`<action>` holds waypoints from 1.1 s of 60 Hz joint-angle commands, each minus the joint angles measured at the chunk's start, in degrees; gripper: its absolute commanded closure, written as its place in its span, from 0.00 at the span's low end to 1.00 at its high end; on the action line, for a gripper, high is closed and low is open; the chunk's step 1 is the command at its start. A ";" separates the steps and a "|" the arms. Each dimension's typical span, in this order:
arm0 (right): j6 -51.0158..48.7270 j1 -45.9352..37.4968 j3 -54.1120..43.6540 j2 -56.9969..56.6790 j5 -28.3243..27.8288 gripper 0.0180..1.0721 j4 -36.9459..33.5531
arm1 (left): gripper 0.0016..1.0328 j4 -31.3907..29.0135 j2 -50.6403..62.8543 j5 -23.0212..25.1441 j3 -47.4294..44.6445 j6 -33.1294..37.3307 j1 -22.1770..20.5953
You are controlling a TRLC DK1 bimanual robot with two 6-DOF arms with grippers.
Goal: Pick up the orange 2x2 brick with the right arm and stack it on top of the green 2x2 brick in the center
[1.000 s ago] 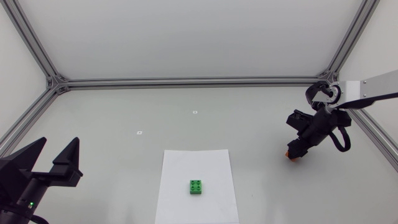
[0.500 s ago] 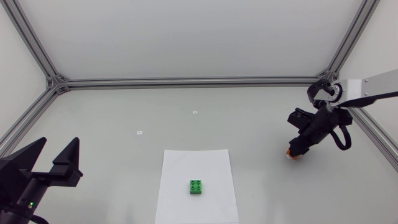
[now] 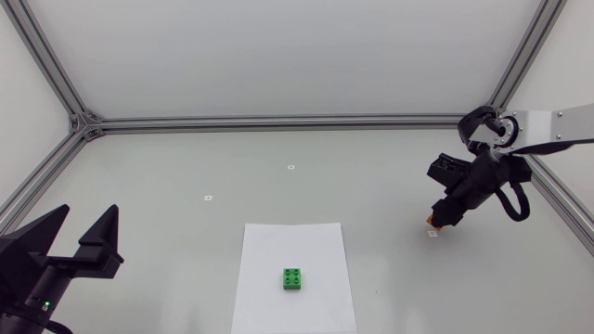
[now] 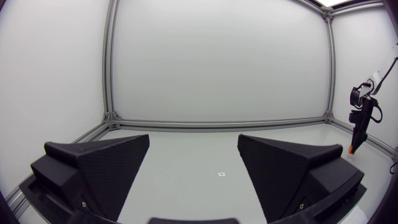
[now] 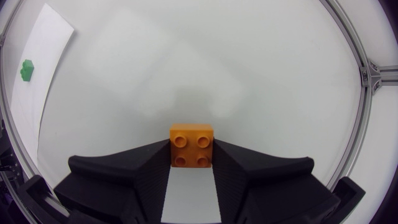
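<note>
The orange 2x2 brick [image 5: 192,145] sits studs-up between the fingers of my right gripper [image 5: 192,163], which is shut on it. Seen from the head view, that gripper [image 3: 444,213] hangs at the table's right side, and only a sliver of the orange brick [image 3: 431,220] shows under its tip, slightly above the surface. The green 2x2 brick [image 3: 293,278] lies on a white paper sheet [image 3: 295,246] at the front centre, far from the right gripper; the right wrist view also shows the green brick [image 5: 26,70]. My left gripper [image 3: 86,218] rests open at the front left, holding nothing [image 4: 194,143].
Small white markers [image 3: 290,168] dot the grey tabletop, one [image 3: 432,234] just below the right gripper. Aluminium frame rails [image 3: 278,122] run along the back and sides of the table.
My right gripper has lifted a little off the table with the orange brick and shifted slightly back. The left arm has stayed still.
</note>
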 commanded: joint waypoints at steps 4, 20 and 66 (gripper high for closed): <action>-1.02 3.52 -3.14 -5.51 0.52 0.80 -2.14 | 0.04 -0.65 -0.32 0.16 -2.35 0.31 0.05; 1.27 17.76 -8.68 -14.73 0.44 0.86 -4.16 | 0.04 -0.65 -0.32 0.16 -2.35 0.31 0.05; 8.74 53.62 -3.41 -13.68 0.79 0.94 -5.57 | 0.04 -0.65 -0.32 0.16 -2.35 0.31 0.05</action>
